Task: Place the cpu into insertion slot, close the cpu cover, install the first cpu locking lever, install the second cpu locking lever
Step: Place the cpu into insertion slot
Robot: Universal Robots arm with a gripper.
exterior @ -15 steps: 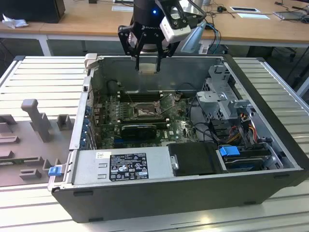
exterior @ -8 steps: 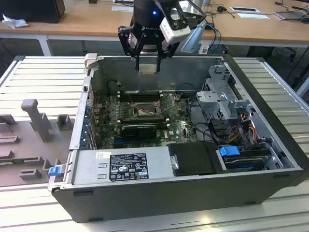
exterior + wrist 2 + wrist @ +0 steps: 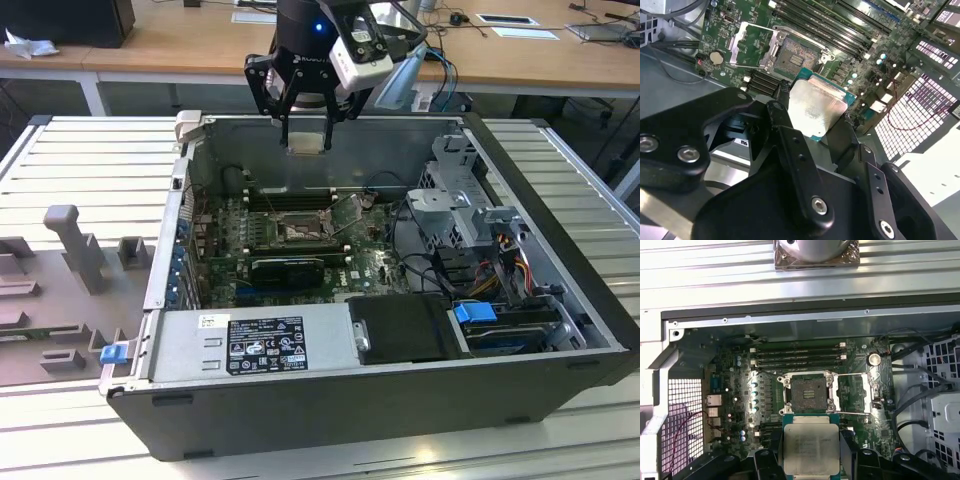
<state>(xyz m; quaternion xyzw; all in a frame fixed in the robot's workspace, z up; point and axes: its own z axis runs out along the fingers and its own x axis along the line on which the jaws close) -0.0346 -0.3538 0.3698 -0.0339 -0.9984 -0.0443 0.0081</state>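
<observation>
Above the far side of the open computer case (image 3: 400, 150), well clear of everything inside: the cpu (image 3: 305, 143), held level and pinched by two opposite edges in the gripper (image 3: 306, 137); black fingers (image 3: 846, 452) pressed against its sides in both wrist views, pale metal face towards the cameras. Inside the case, flat on its floor: green motherboard (image 3: 372, 266); at its middle the insertion slot (image 3: 808, 391), dark and bare, well apart from the cpu; the cpu cover (image 3: 855, 394) swung open, tilted up at the exterior view's right of the slot; long black memory slots (image 3: 797, 356) just beyond the slot on the far side. Along the near wall: grey power supply (image 3: 250, 345) with a black unit beside it; at the exterior view's right, drive cage (image 3: 455, 205) and bundled cables. Cut off at the exterior view's top edge: the arm above the wrist; hidden: the cpu's underside; too thin to tell apart: the locking levers around the slot.
</observation>
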